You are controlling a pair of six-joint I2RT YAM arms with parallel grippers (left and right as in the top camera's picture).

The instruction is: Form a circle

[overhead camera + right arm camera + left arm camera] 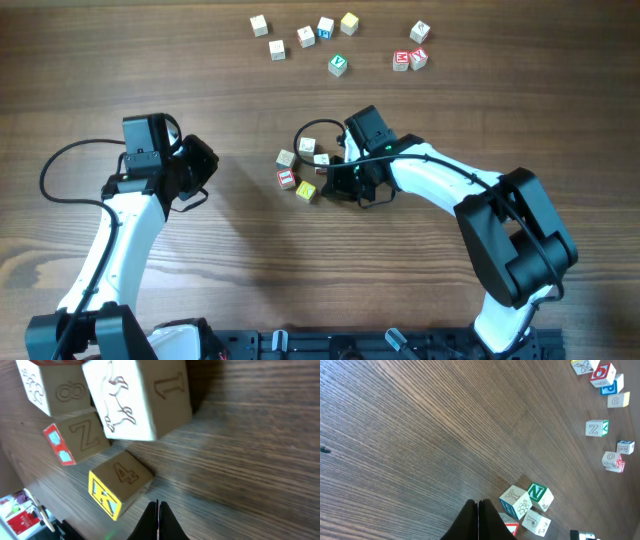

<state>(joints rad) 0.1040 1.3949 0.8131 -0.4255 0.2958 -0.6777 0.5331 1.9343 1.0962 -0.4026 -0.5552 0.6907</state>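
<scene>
2 pincers in view, both pinched fully shut w/ nothing between the fingers.

Left of the circle (286, 158): left gripper (478, 510) hangs over bare table (240, 250), well apart from the cubes, not involved atm.

The circle sits mid-table: 5 small letter cubes in a loose ring. 3 pale ones run across its far side, the red-faced cube (75, 442) is near-left, and the yellow cube (120, 487) is at the near edge. Spacing looks uneven. The widest gap is on the ring's right, betw. the yellow cube & the pale one beyond it.

Just right of the circle: right gripper (158, 509), tips low to the wood, pointing at the yellow cube & just short of it.

Beyond the circle, well apart: 9 spare cubes, incl. the green-faced cube (338, 65), scattered in a loose row.

Step in hand, prob.: fine-tuning the ring, using the right gripper as a closed pusher. Shape looks mostly done.

Next move calls for a short, gentle nudge on the yellow cube to even out that right-hand gap. Tips should be kept low & together, w/o bumping the red-faced cube next to it or the pale cubes behind. No need for the left arm here.
</scene>
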